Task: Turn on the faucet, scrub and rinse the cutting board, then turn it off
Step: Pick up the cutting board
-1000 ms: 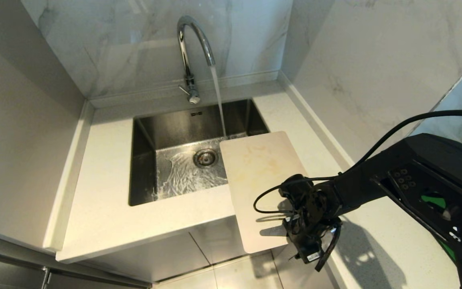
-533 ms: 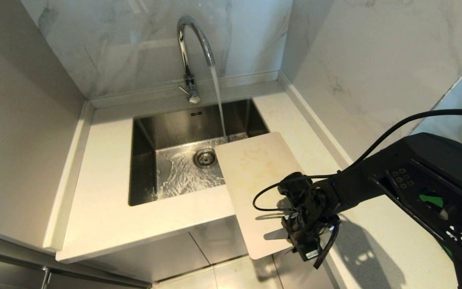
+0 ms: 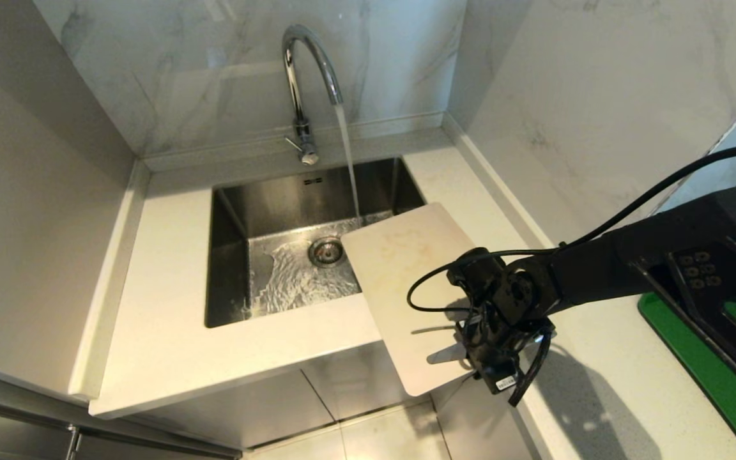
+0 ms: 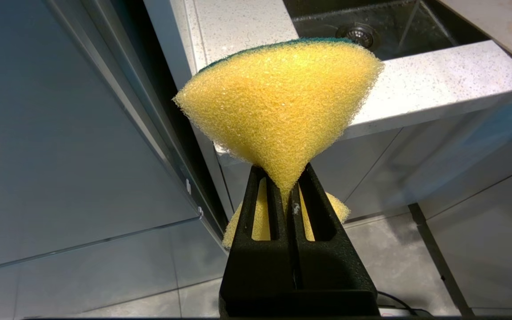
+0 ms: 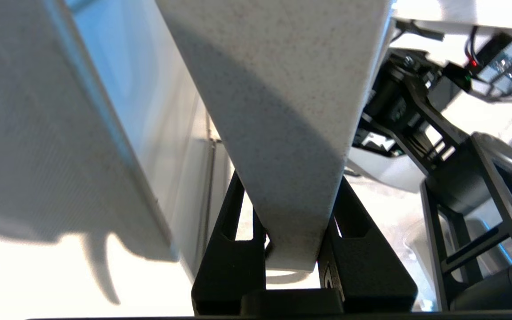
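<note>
The chrome faucet point(image 3: 298, 70) runs a stream of water point(image 3: 349, 166) into the steel sink point(image 3: 291, 191). The cream cutting board point(image 3: 400, 275) slants over the sink's right rim, with its near end past the counter's front edge. My right gripper point(image 3: 467, 358) is shut on that near end; in the right wrist view the cutting board point(image 5: 282, 111) sits clamped between the two black fingers of the right gripper point(image 5: 290, 191). My left gripper point(image 4: 282, 171) is out of the head view, raised in front of the counter, and is shut on a yellow sponge point(image 4: 278, 102).
White counter point(image 3: 170, 319) surrounds the sink, with marble walls behind and to the right. A dark green mat point(image 3: 713, 377) lies on the counter at the far right. Cabinet fronts and tiled floor point(image 3: 374, 441) are below the counter edge.
My right gripper has closed on the board's near end. The board has swung slightly left towards the sink and the right arm has risen. Water keeps running.
</note>
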Tool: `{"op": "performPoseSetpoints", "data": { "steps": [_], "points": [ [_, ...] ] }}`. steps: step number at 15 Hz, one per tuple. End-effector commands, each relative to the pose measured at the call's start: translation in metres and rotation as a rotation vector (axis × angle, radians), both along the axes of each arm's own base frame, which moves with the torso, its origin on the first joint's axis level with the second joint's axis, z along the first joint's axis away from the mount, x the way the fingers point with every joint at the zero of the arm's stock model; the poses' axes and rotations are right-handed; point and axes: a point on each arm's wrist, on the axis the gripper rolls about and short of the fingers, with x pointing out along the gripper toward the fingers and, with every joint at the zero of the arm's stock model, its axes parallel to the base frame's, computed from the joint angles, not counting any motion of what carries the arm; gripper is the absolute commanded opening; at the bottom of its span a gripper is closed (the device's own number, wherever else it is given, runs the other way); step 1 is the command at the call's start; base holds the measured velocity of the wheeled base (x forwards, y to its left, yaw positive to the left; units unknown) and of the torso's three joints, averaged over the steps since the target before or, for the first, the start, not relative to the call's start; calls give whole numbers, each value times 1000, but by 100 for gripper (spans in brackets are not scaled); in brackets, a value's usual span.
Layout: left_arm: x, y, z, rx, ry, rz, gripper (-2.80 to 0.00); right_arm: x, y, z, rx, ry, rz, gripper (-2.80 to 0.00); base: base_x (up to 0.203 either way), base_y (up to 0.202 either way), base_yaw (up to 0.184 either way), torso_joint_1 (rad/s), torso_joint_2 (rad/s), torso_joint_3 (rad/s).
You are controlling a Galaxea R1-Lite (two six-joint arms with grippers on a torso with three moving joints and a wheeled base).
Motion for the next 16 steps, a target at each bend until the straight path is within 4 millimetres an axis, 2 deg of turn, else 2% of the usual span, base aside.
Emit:
{"op": "performPoseSetpoints", "data": {
  "steps": [1,9,16],
  "points": [
    [0,0,-1,0,-1,1,-280,-8,-3,21,-2,-40,-14,-280,0,0,0,0,0,0],
    [0,0,-1,0,-2,1,-280,-36,-9,80,30,-165,14,-280,0,0,0,0,0,0],
    [0,0,-1,0,-1,1,-280,-72,-14,137,-146,-362,211,-280,0,0,0,0,0,0]
  ]
}}
